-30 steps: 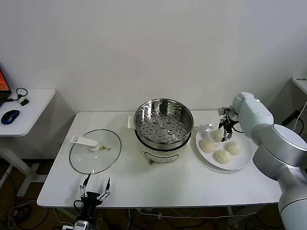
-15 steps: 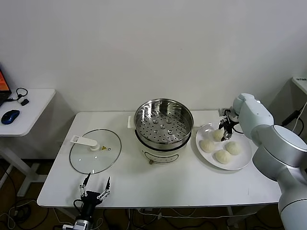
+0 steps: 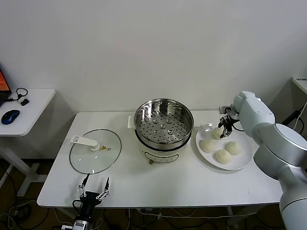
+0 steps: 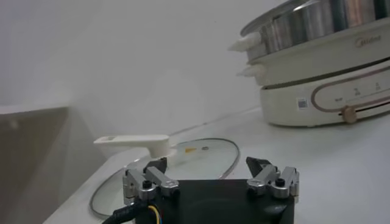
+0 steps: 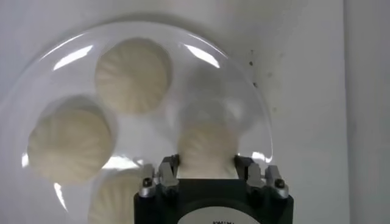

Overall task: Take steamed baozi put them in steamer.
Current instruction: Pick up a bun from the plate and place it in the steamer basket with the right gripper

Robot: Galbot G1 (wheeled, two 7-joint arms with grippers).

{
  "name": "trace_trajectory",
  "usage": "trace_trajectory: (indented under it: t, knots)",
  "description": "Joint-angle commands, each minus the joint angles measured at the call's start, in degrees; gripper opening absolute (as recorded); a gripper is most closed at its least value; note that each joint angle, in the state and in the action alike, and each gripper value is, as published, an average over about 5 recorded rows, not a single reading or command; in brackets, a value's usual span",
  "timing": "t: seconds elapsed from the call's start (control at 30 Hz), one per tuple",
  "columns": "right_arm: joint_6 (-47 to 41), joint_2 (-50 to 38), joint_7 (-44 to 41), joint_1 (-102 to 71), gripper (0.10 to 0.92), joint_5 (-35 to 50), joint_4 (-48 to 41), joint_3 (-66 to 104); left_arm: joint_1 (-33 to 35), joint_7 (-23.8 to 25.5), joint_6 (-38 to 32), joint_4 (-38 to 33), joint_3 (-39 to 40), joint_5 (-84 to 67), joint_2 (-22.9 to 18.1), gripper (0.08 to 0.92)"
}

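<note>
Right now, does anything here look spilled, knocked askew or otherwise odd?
Nothing stands out. Four buns sit on the plate, the right gripper is at the rear one, the steamer is upright and empty, and the glass lid lies flat beside it.
</note>
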Motion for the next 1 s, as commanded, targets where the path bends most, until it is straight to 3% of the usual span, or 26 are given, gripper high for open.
trace_trajectory:
  t: [0.03, 0.2, 0.6, 0.83, 1.0]
  knots:
    - [-0.53, -5.76, -1.61, 6.21, 0.603, 10.65, 11.67, -12.67, 0.24, 0.01, 0.15, -0.36, -0.21, -0.08, 0.07, 0.823]
    - [-2.86, -12.79, -1.70, 13.02, 0.602, 22.77, 26.99, -27.47, 0.35, 0.00, 0.21, -0.66, -0.10, -0.08, 0.09, 0.823]
    - [1.35, -17.98, 0.37, 28.64, 0.603, 30.56, 47.68, -40.78, 0.39, -0.02, 0.16, -0.54, 0.63, 0.70, 0.40, 0.823]
    - [15.44, -12.93, 5.28, 34.26, 0.620, 37.29, 49.41, -45.94, 0.26, -0.20, 0.14, -0.40, 0.63, 0.78, 0.69, 0.823]
    - [24.93, -7.57, 9.07, 35.20, 0.627, 35.21, 47.83, -47.51, 0.03, -0.31, 0.18, -0.44, 0.61, 0.72, 0.60, 0.823]
